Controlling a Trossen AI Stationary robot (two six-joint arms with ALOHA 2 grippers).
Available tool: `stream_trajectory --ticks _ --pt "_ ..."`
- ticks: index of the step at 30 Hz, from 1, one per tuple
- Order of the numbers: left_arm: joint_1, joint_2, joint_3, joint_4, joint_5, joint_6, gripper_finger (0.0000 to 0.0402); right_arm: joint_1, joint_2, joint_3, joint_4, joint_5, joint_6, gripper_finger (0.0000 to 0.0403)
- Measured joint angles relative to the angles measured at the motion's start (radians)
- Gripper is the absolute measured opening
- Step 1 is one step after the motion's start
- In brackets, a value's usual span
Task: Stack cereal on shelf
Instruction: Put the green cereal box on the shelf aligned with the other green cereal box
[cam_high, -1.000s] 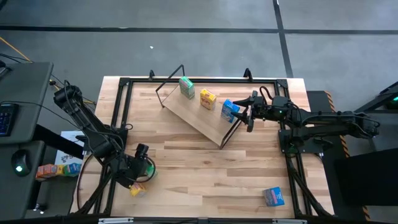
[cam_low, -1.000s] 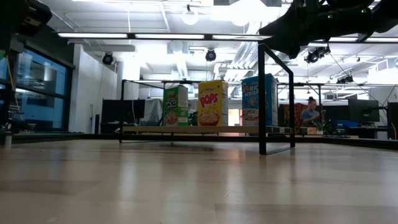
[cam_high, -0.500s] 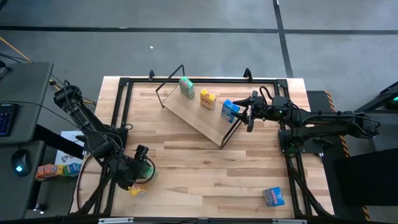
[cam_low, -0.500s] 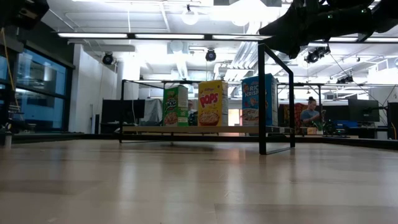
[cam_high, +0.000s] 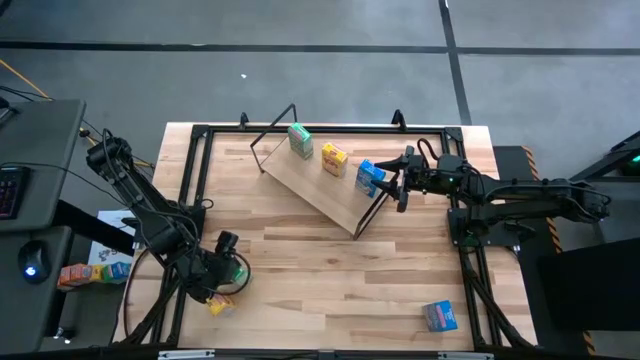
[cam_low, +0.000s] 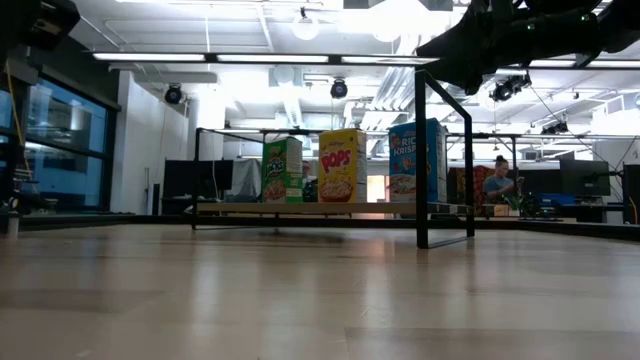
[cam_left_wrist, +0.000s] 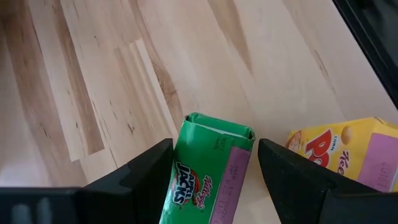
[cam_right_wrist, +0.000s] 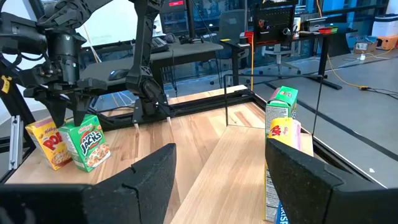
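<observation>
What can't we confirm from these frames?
- Left gripper on the green box: fingers straddle it in the left wrist view; contact is cut off by the frame edge.
- Yellow box beside it: cropped by the edge there; under the arm in the high view.
- Loose blue box: too small in the high view to read.
- Right gripper by the shelf: fingers open; touching the shelf's blue box unclear.

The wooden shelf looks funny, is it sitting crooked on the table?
Yes. The light wood shelf board with black wire legs lies slanted across the table instead of lined up with its edges. Three small cardboard cereal boxes stand in a row on it: green, yellow, blue. Nothing looks spilled or broken.
</observation>
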Motion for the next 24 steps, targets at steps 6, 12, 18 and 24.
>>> stream_trajectory --ticks 6,12,18,24 --pt "0.0 0.007 0.0 0.0 -0.004 0.012 0.0227 0.0 0.0 0.0 -0.001 0.0 0.0 0.024" --pt "0.0 0.011 0.001 0.001 -0.033 0.013 0.0227 0.0 0.0 0.0 -0.001 0.0 0.0 0.024" --pt "0.0 0.011 0.001 0.004 -0.052 0.003 0.0227 0.0 0.0 0.0 -0.001 0.0 0.0 0.024" --pt "0.0 0.011 0.001 0.015 -0.056 0.011 0.0227 0.0 0.0 0.0 -0.001 0.0 0.0 0.024"
